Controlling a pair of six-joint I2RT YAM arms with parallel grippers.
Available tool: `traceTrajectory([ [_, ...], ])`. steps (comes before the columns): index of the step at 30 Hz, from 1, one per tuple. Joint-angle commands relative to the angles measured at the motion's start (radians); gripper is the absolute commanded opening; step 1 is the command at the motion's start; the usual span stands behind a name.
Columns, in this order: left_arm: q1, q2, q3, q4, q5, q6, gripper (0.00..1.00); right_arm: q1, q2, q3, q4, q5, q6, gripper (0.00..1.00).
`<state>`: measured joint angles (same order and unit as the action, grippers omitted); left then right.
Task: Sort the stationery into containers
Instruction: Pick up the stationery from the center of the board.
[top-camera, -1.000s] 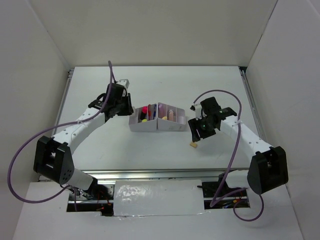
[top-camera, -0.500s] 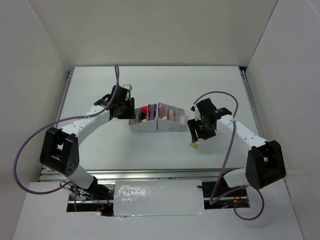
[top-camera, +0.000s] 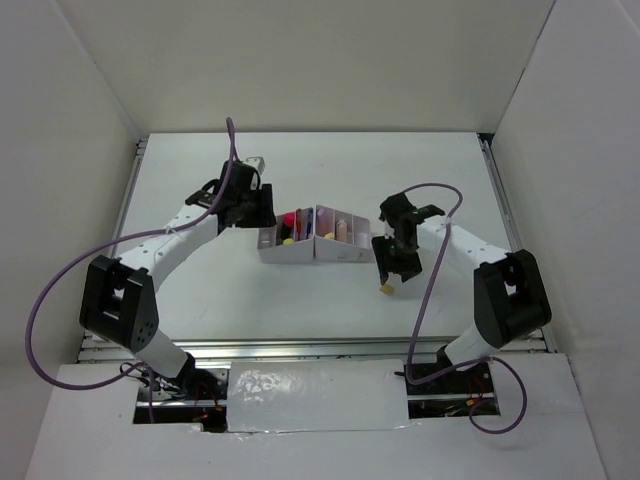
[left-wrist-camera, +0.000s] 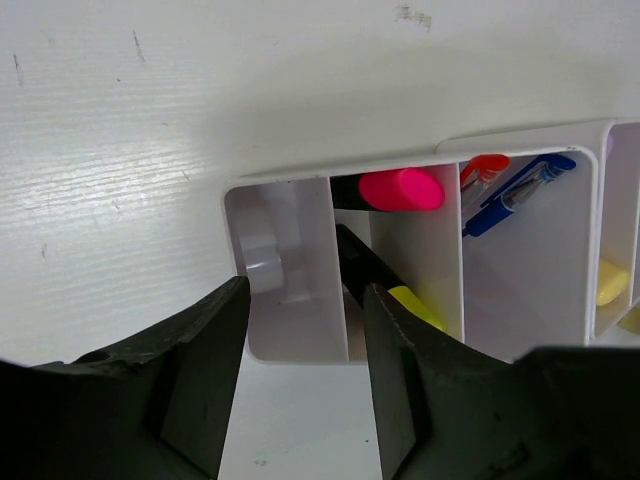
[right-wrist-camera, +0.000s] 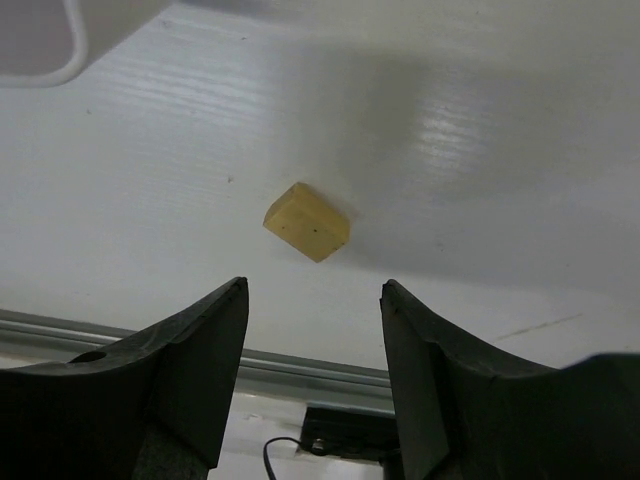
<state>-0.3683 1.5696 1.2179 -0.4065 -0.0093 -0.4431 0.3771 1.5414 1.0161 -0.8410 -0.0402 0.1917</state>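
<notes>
**Near the worktop's front-right, a tan eraser lies loose under the right claw**

Across the middle of the worktop (top-camera: 320, 165), the overhead view shows the white organiser (top-camera: 345, 258) with coloured items already in several of its compartments. The left claw (top-camera: 258, 212) hangs at its left end. The right claw (top-camera: 387, 268) is off its right end, with the tan eraser (top-camera: 384, 290) lying just nearer the front edge, outside any compartment.

From the left wrist, the left claw (left-wrist-camera: 305, 300) has its fingers apart and holds nothing. It is poised over the end compartment of the organiser (left-wrist-camera: 300, 180), where a pale rounded shape sits that may be the tape ring; it is too faint to be sure. A pink-capped highlighter (left-wrist-camera: 400, 188), a yellow-tipped one (left-wrist-camera: 415, 305) and a blue pen (left-wrist-camera: 520, 185) lie in the neighbouring slots.

From the right wrist, the right claw (right-wrist-camera: 312, 295) is likewise spread and empty. The tan eraser (right-wrist-camera: 308, 222) lies flat on the worktop, apart from both fingers and turned askew to them.

The eraser looks a small, light block, likely rubbery: slightly yielding, grippy and not fragile. The best hold would be across its two long side faces at mid-length, with the wrist turned to square the fingers to them. A pinch on its corners could twist it or flick it away.
</notes>
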Motion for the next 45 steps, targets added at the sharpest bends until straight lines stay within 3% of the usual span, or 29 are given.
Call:
traceTrajectory([
  [1,0.009,-0.025,0.037,0.02,0.014,0.006,0.61,0.003,0.014,0.032,-0.027,0.037,0.12,0.62],
  [3,0.014,-0.029,0.038,0.024,0.015,0.004,0.62,0.006,0.025,0.029,-0.023,0.074,0.156,0.62],
  [11,0.023,-0.056,0.054,0.049,0.029,0.003,0.88,-0.004,0.121,0.039,-0.018,0.047,0.187,0.64],
  [26,0.025,-0.074,0.058,0.08,0.045,0.015,0.92,-0.029,0.244,0.059,-0.018,-0.029,0.193,0.59],
  [31,0.029,-0.069,0.063,0.083,0.046,0.017,0.92,-0.035,0.234,0.038,-0.007,-0.055,0.186,0.45],
  [34,0.029,-0.068,0.061,0.084,0.045,0.015,0.92,-0.035,0.221,0.032,-0.004,-0.067,0.18,0.26],
  [40,0.028,-0.082,0.054,0.089,0.046,0.017,0.92,-0.032,0.151,0.015,-0.01,-0.07,0.169,0.0],
  [45,0.019,-0.117,0.04,0.107,0.051,0.037,0.92,-0.07,0.047,0.076,-0.035,-0.001,0.152,0.0],
])
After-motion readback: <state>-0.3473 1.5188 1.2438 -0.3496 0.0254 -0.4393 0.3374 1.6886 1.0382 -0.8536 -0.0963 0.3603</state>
